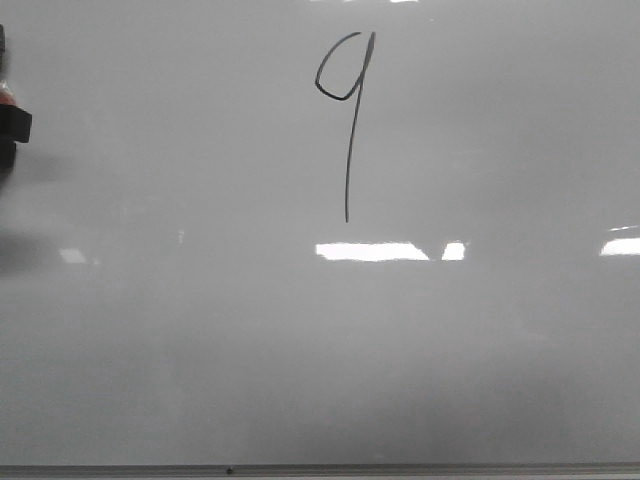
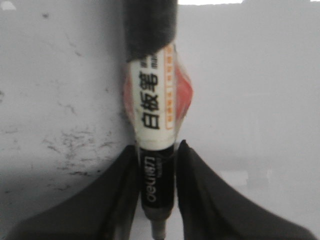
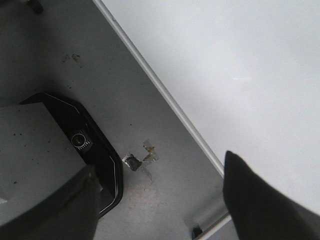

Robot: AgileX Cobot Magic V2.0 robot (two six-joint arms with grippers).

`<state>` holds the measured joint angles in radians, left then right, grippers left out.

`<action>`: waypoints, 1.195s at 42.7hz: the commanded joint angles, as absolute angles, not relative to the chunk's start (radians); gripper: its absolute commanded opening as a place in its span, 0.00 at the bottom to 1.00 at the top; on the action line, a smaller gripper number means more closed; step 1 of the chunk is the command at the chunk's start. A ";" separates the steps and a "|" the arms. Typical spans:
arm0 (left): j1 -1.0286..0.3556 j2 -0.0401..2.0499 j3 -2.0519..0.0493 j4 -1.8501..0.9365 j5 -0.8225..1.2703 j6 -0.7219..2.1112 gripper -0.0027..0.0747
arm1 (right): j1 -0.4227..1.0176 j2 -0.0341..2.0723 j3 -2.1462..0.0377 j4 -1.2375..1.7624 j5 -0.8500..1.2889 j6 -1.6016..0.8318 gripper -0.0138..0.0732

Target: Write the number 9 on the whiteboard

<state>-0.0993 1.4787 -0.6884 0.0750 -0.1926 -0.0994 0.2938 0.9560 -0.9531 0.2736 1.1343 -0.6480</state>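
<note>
The whiteboard (image 1: 200, 330) fills the front view, glossy grey-white with a thin grey frame strip along its near edge. A thin black number 9 (image 1: 347, 110) is drawn near the top middle, a small angular loop over a long straight tail. My left gripper (image 2: 157, 150) is shut on a black and white marker (image 2: 155, 120), over the board and apart from the digit. In the front view only a dark part of it (image 1: 10, 110) shows at the left edge. My right gripper (image 3: 160, 172) is open and empty, beside the board's edge over grey floor.
Bright rectangular light reflections (image 1: 372, 251) lie on the board below the digit. Faint smudges (image 2: 75, 140) mark the board by the marker. In the right wrist view a black-rimmed base (image 3: 100, 150) stands on the grey floor beside the board's frame strip (image 3: 165, 95).
</note>
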 commanded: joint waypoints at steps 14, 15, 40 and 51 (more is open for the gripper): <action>-0.097 1.358 -0.721 0.094 -0.096 -0.100 0.49 | 0.279 0.924 -0.988 0.209 1.089 -0.441 0.78; -0.097 1.336 -0.723 0.105 -0.065 -0.100 0.49 | 0.279 0.919 -0.988 0.191 1.089 -0.404 0.78; -0.265 0.822 -0.881 0.122 0.725 -0.057 0.49 | 0.279 0.581 -0.884 0.108 0.987 -0.095 0.78; -0.420 0.631 -0.881 0.037 0.814 -0.057 0.49 | 0.279 0.446 -0.858 0.105 1.027 -0.095 0.78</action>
<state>-0.3915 0.6555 -0.8458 0.0478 0.8546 -0.0568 0.2851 0.4532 -0.8396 0.1093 1.0712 -0.0946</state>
